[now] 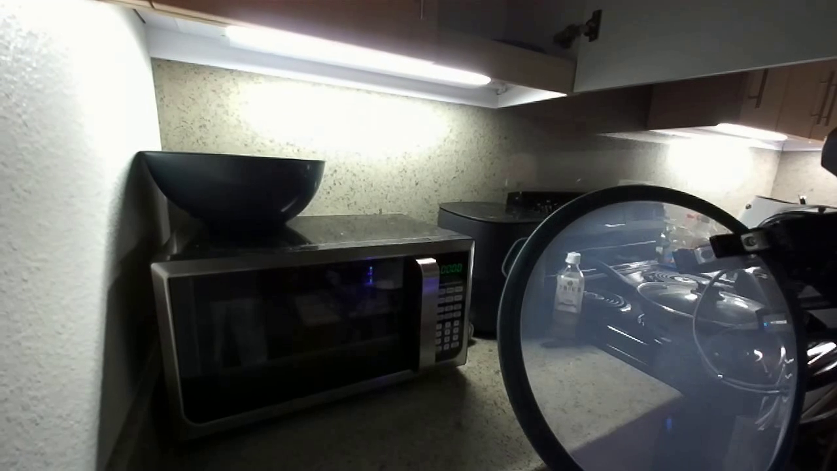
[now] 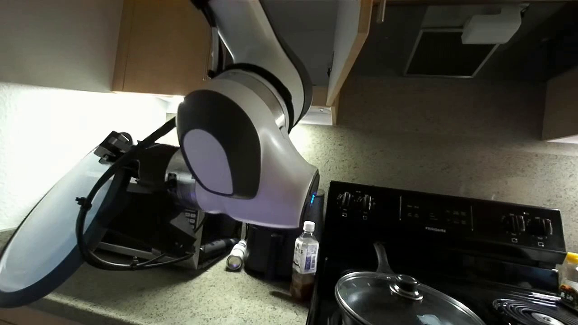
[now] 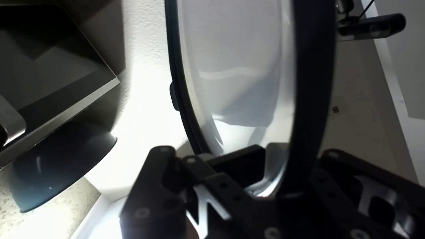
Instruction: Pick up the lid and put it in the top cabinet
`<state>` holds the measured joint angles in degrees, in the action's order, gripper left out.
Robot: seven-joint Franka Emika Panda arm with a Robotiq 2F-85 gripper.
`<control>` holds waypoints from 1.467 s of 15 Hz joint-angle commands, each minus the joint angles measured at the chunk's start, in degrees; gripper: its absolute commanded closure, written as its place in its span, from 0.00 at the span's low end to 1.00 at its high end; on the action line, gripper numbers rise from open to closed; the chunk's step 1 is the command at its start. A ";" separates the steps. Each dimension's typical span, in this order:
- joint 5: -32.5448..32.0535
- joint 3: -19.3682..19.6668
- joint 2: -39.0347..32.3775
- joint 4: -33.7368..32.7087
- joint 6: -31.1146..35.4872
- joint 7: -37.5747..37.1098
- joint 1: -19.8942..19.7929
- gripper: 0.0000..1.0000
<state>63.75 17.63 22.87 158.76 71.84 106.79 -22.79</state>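
Gripping the lid [image 1: 647, 340] by its rim, the hand [image 3: 290, 162] seems clear below the open top cabinet [image 1: 693, 46].

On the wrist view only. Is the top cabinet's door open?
Observer: Yes, the top cabinet has its door standing open in both exterior views.
Operator: Holding the lid. Anything standing beside the stove?
Observer: A white-capped bottle, upright on the counter.
Operator: Stove itself bare?
Observer: No, a covered pan sits on it.
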 commanded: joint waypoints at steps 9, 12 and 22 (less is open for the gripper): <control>14.96 0.59 4.94 1.63 0.66 3.49 -0.31 1.00; 26.44 -1.36 8.47 1.23 1.92 1.30 0.12 1.00; 40.48 -4.38 10.36 0.03 3.26 7.98 0.97 1.00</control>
<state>96.88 13.84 32.19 158.82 74.42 111.50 -22.34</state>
